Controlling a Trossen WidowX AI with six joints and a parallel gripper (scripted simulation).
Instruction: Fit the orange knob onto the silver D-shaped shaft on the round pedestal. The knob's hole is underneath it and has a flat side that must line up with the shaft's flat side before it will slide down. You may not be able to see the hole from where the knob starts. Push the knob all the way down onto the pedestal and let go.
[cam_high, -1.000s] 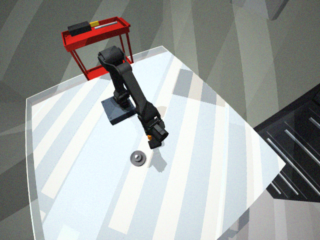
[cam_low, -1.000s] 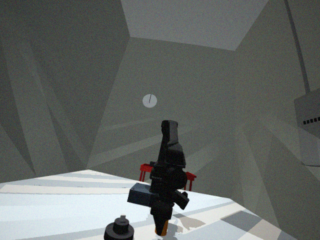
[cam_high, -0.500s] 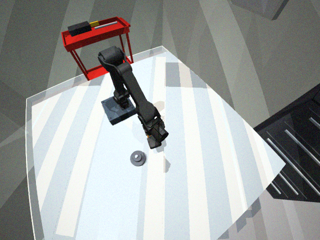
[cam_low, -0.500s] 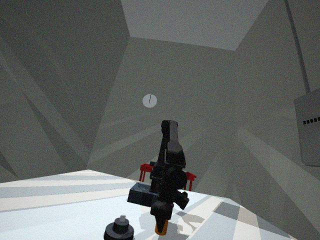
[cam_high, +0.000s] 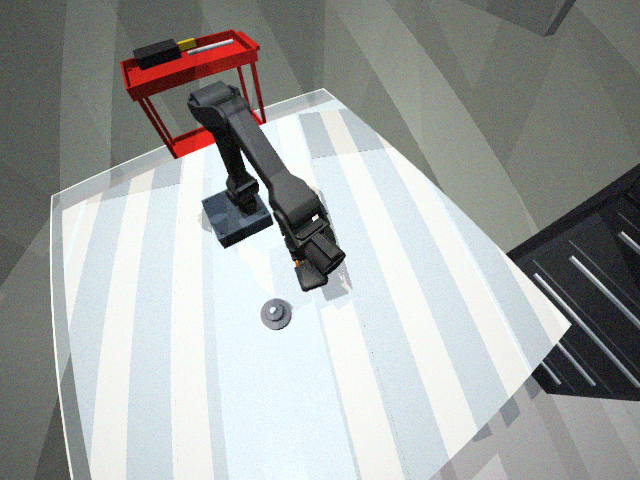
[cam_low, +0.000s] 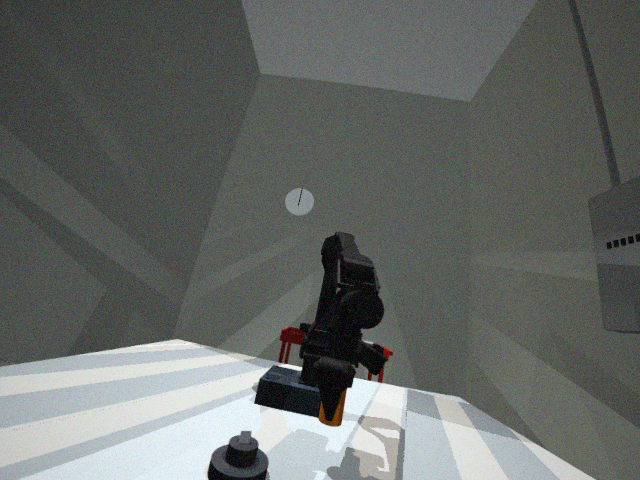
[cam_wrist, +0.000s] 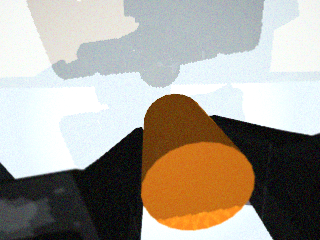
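The orange knob (cam_high: 298, 264) (cam_low: 338, 410) (cam_wrist: 200, 180) is a plain cylinder. My gripper (cam_high: 304, 267) (cam_low: 331, 405) (cam_wrist: 175, 128) is shut on it, one black finger on each side, and holds it above the table. The knob's top faces the wrist camera; its underside and hole are hidden. The round grey pedestal (cam_high: 276, 323) (cam_low: 222, 466) stands apart from the knob, below and left of it in the top and exterior views. The small silver shaft (cam_high: 272, 310) (cam_low: 246, 436) rises from its stepped middle. Which way its flat side faces is hard to tell. The pedestal is out of the wrist view.
The arm's dark base block (cam_high: 242, 227) (cam_low: 286, 395) stands on the striped, pale table (cam_high: 268, 403) (cam_low: 129, 439), behind the gripper. A red cart (cam_high: 196, 72) (cam_low: 293, 335) stands beyond the table's far edge. The arm's shadow falls on the table near the gripper.
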